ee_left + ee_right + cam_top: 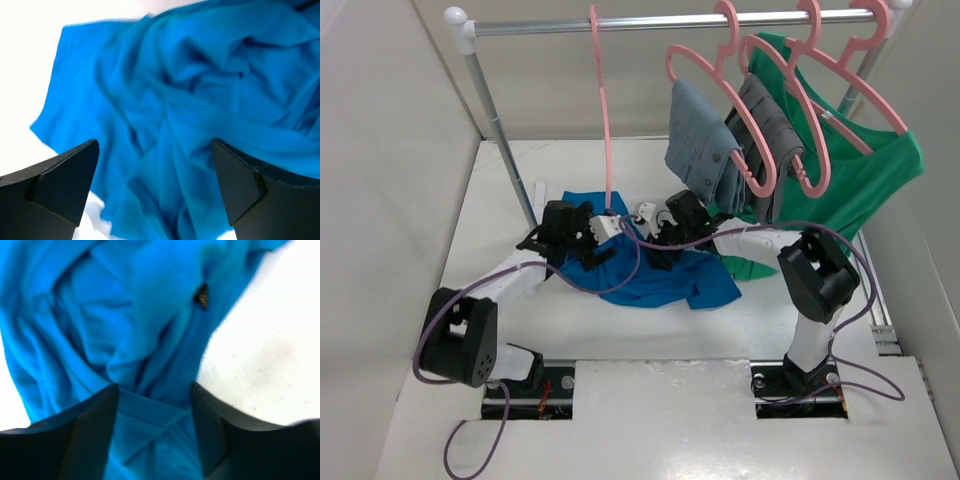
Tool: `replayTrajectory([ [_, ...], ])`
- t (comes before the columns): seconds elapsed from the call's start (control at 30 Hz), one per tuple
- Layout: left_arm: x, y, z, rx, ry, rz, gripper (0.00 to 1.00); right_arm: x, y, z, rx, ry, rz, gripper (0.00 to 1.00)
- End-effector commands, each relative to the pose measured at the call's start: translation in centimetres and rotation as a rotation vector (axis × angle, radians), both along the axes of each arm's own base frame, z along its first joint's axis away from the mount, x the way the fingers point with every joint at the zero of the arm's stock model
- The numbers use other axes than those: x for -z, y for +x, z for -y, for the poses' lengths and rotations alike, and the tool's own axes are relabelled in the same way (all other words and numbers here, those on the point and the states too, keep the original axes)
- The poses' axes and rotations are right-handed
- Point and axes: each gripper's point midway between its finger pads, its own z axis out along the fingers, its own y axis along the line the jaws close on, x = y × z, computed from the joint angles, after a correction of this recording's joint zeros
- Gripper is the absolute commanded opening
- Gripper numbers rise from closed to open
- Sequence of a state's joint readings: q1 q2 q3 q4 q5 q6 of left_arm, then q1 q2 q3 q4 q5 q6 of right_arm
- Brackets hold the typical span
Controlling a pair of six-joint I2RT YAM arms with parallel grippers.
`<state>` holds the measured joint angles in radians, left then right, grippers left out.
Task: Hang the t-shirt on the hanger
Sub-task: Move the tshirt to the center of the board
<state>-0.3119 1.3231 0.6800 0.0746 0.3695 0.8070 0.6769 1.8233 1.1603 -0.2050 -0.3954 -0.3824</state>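
Observation:
The royal-blue t-shirt lies crumpled on the white table, between and in front of both grippers. A thin pink hanger hangs bare and edge-on from the rail, its lower end just above the shirt's back edge. My left gripper is open over the shirt's left part; the left wrist view shows the gripper with its jaws wide apart above rumpled t-shirt fabric. My right gripper is open over the middle; the right wrist view shows it straddling a fold of the t-shirt.
A metal rail on a slanted post spans the back. Other pink hangers carry grey folded garments and a green shirt at the right. White walls close in both sides. Purple cables loop over the shirt.

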Motion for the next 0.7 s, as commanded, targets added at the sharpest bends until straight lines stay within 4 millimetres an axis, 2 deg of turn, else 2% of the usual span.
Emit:
replayTrajectory([
  [0.0, 0.7, -1.1, 2.5, 0.214, 0.079, -0.003, 0.93, -0.9, 1.5, 0.5, 0.029, -0.01, 0.014, 0.62],
  [0.03, 1.9, -2.0, 2.1, 0.245, 0.127, -0.03, 0.9, -0.8, 1.3, 0.6, 0.029, -0.015, 0.007, 0.46],
  [0.1, 3.6, -3.0, 1.3, 0.32, 0.207, -0.035, 0.77, -0.9, 1.6, 1.6, 0.055, -0.007, -0.004, 0.24],
  [0.13, 4.1, -3.4, 0.9, 0.33, 0.233, -0.042, 0.51, -1.0, 1.2, 1.7, 0.048, -0.001, -0.009, 0.08],
  [0.2, 5.2, -4.5, 0.4, 0.355, 0.256, -0.069, 0.24, -1.3, 0.5, 2.3, 0.045, 0.011, -0.02, 0.0],
  [0.23, 4.9, -4.2, -0.1, 0.32, 0.257, -0.051, 0.0, -1.6, 0.0, 2.3, 0.033, 0.029, -0.02, 0.0],
  [0.33, 3.9, -4.1, -0.5, 0.28, 0.254, -0.035, 0.0, -1.6, -0.7, 2.4, 0.021, 0.04, -0.029, 0.0],
  [0.37, 3.6, -4.2, -0.7, 0.254, 0.252, -0.041, 0.0, -2.0, -0.7, 2.4, 0.021, 0.047, -0.019, 0.0],
  [0.4, 3.5, -4.8, -1.0, 0.249, 0.25, -0.061, 0.0, -1.6, -1.3, 2.3, 0.011, 0.039, -0.03, 0.0],
  [0.43, 2.4, -4.9, -1.0, 0.246, 0.244, -0.039, 0.0, -1.6, -1.5, 2.5, 0.011, 0.039, -0.03, 0.0],
  [0.5, 2.1, -6.5, -1.7, 0.264, 0.264, -0.072, 0.0, -1.7, -2.1, 2.3, 0.0, 0.04, -0.029, 0.0],
  [0.57, 0.0, -7.6, -1.7, 0.298, 0.256, -0.028, 0.0, -1.6, -2.9, 2.1, -0.014, 0.027, -0.031, 0.0],
  [0.67, -0.9, -10.6, -2.3, 0.361, 0.274, -0.033, 0.0, -1.4, -4.9, 2.4, -0.023, 0.002, -0.03, 0.0],
])
